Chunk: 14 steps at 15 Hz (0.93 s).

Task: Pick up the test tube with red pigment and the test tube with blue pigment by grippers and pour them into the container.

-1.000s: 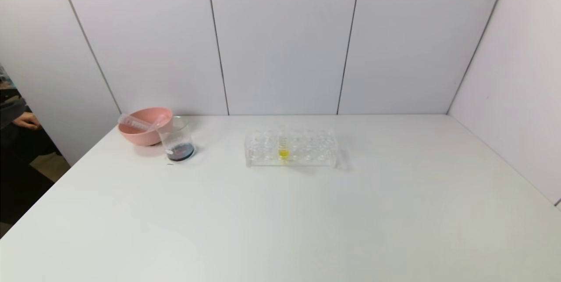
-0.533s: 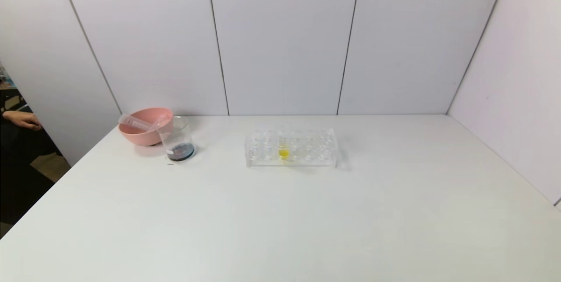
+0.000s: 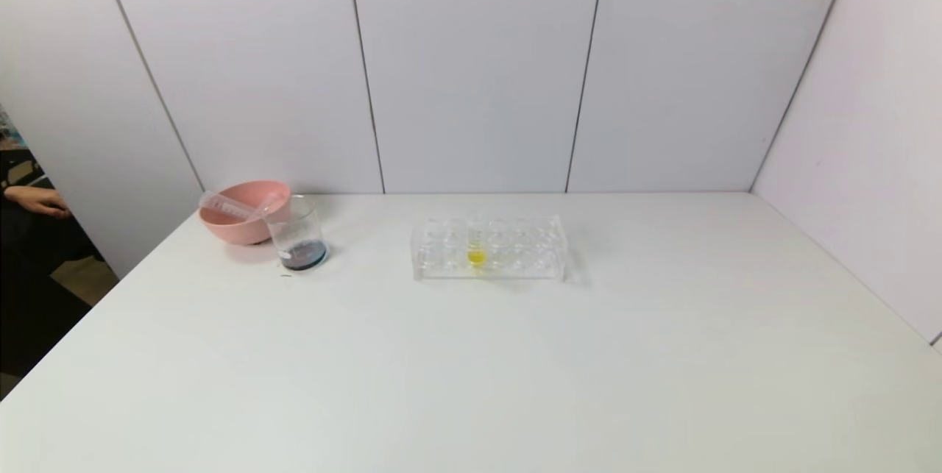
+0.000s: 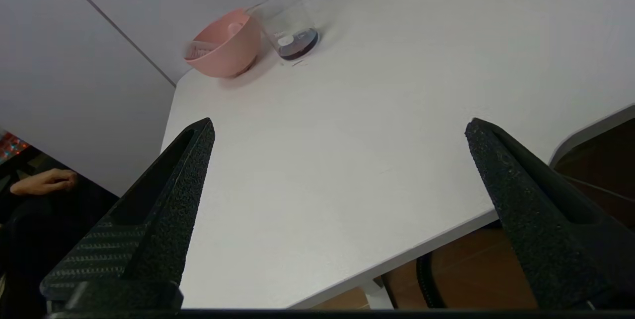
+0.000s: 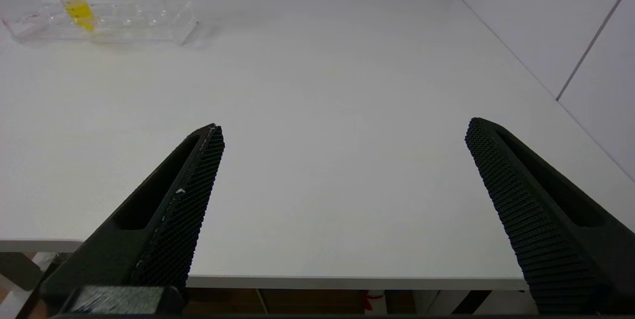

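Note:
The container (image 3: pixel 298 237), a small clear beaker, stands at the table's far left with dark liquid in its bottom; it also shows in the left wrist view (image 4: pixel 293 31). No test tube with red pigment or blue pigment shows. A clear tube (image 3: pixel 224 204) lies across the pink bowl (image 3: pixel 237 229) beside the beaker. My left gripper (image 4: pixel 340 125) hangs open and empty over the table's near left corner. Over the near right edge, my right gripper (image 5: pixel 345 125) is open and empty too. Neither gripper appears in the head view.
A clear tube rack (image 3: pixel 515 256) stands mid-table toward the back, holding one tube with yellow liquid (image 3: pixel 476 257); the right wrist view shows the rack (image 5: pixel 149 6) too. White wall panels close the back and right. A person's hand (image 3: pixel 37 201) is beyond the left edge.
Nothing on the table has moved. The person's hand at the far left has shifted slightly.

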### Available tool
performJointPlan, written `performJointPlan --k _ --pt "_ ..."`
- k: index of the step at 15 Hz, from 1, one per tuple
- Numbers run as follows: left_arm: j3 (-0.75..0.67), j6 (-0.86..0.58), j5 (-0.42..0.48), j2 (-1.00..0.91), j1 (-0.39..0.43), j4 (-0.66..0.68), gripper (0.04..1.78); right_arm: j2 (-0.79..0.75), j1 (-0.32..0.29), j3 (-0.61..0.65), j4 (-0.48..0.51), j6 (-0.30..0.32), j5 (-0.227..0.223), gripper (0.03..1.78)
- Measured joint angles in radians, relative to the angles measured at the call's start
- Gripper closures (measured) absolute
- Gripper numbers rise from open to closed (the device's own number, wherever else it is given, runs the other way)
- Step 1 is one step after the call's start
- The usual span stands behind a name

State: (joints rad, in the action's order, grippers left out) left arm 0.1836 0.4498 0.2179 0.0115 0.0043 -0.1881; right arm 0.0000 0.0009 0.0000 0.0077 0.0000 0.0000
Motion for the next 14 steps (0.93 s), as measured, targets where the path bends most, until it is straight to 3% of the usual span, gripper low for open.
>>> performJointPlan --k 6,10,14 --pt "-0.088 -0.078 -0.017 -0.014 0.001 0.061 0.06 0.000 0.001 0.000 0.000 0.000 0.000 0.04" --pt "-0.146 -0.366 -0.205 -0.014 0.001 0.119 0.06 0.000 0.000 0.000 0.000 0.000 0.000 0.04" --pt "-0.181 -0.423 -0.218 -0.014 0.001 0.189 0.06 0.000 0.000 0.000 0.000 0.000 0.000 0.04"
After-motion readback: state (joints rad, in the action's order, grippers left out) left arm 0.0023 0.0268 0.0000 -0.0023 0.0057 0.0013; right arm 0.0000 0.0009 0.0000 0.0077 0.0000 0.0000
